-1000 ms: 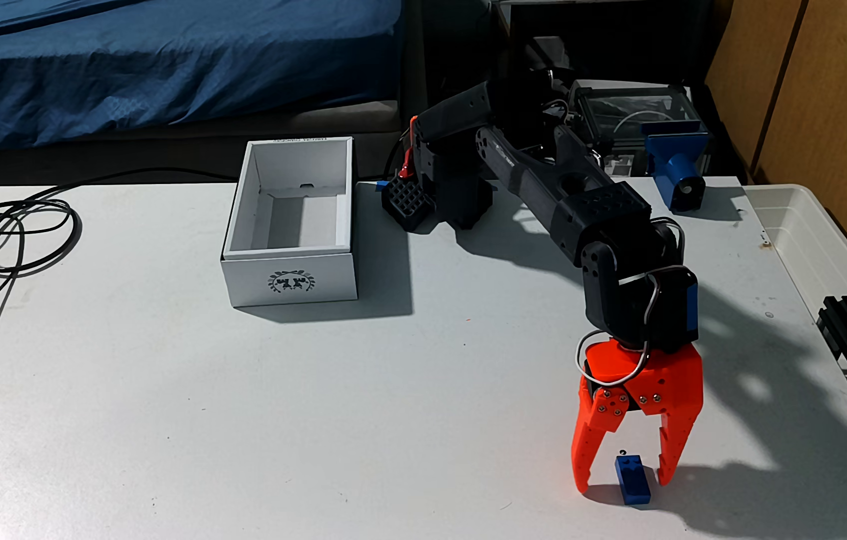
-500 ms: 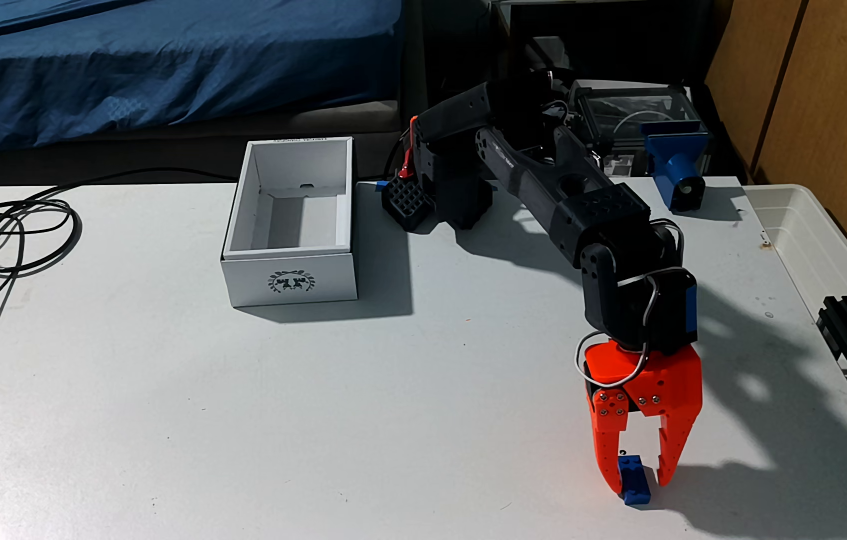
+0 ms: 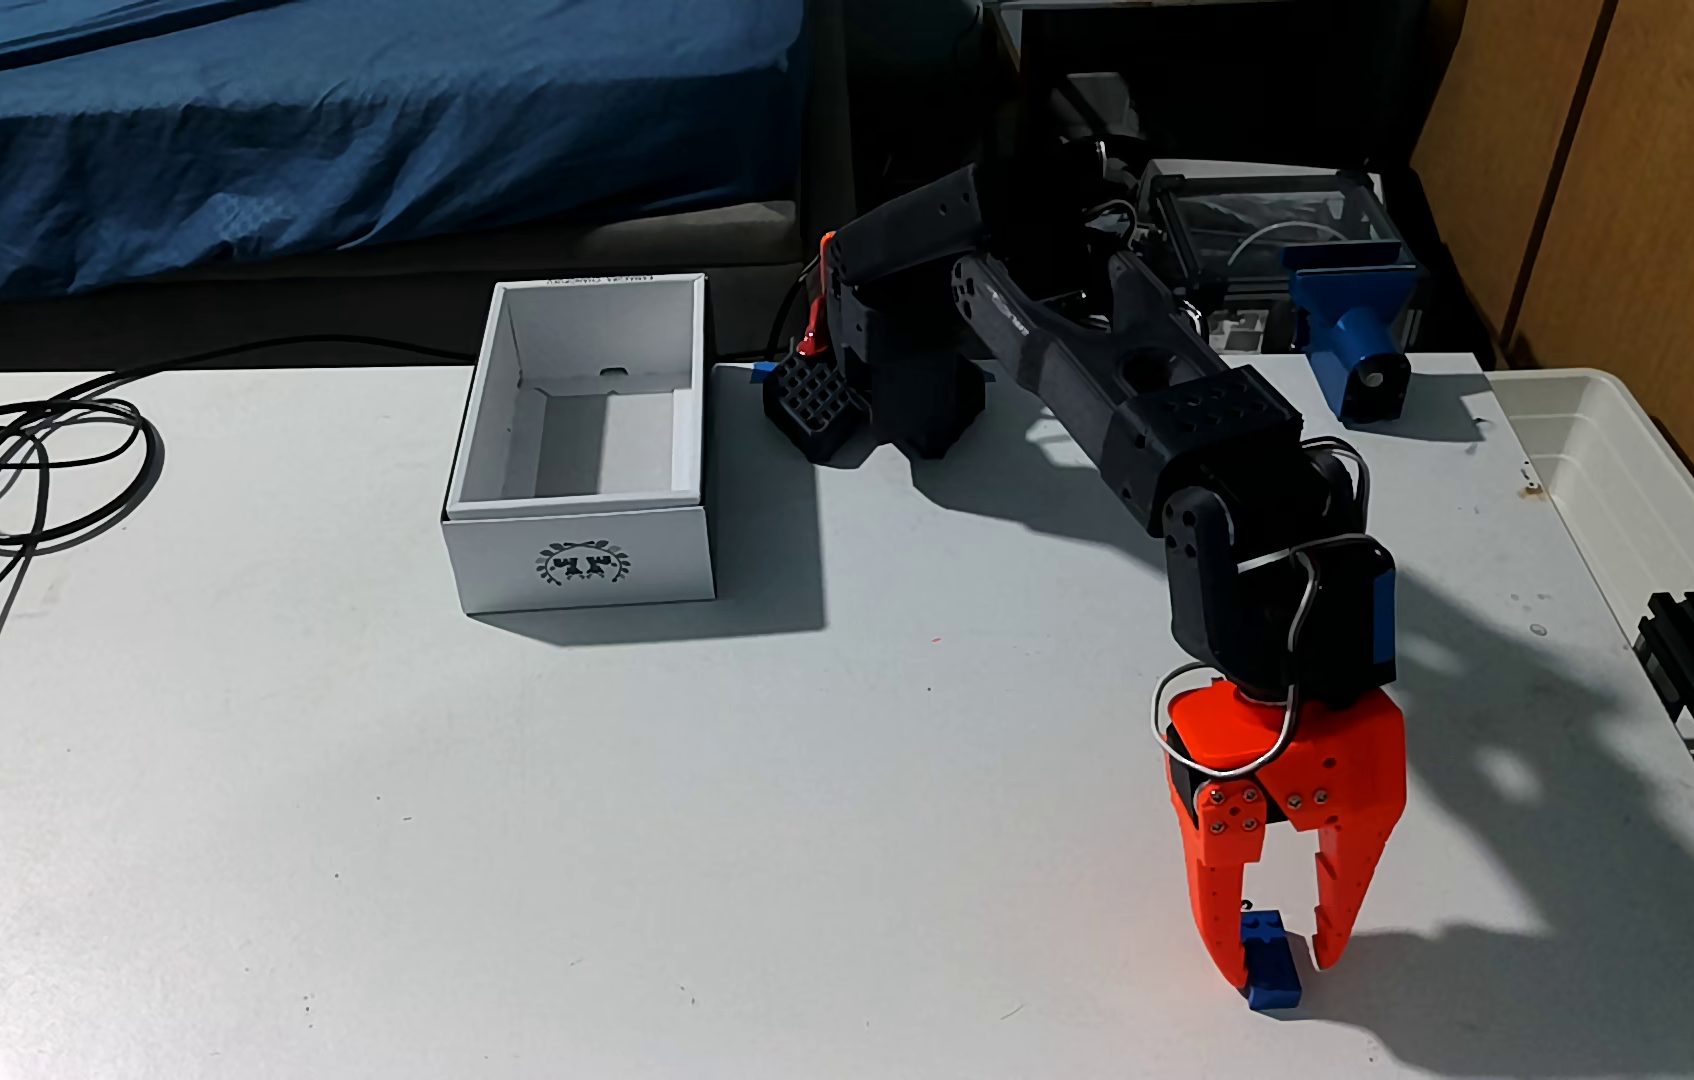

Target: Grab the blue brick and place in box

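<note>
straddling the blue brick point(image 3: 1269, 962) at five o'clock on the table point(image 3: 510, 831), our gripper point(image 3: 1279, 966) fingers stand narrowly parted, one touching it; full grip we cannot tell. the box point(image 3: 581, 561) sits well apart at eleven o'clock.

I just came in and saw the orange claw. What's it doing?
The black robot arm's orange two-finger gripper reaches down to a small bright blue plastic toy brick on the white table. Its fingers sit on either side of the brick, one touching it, with a gap at the other. The white cardboard box stands empty, well away.
</note>
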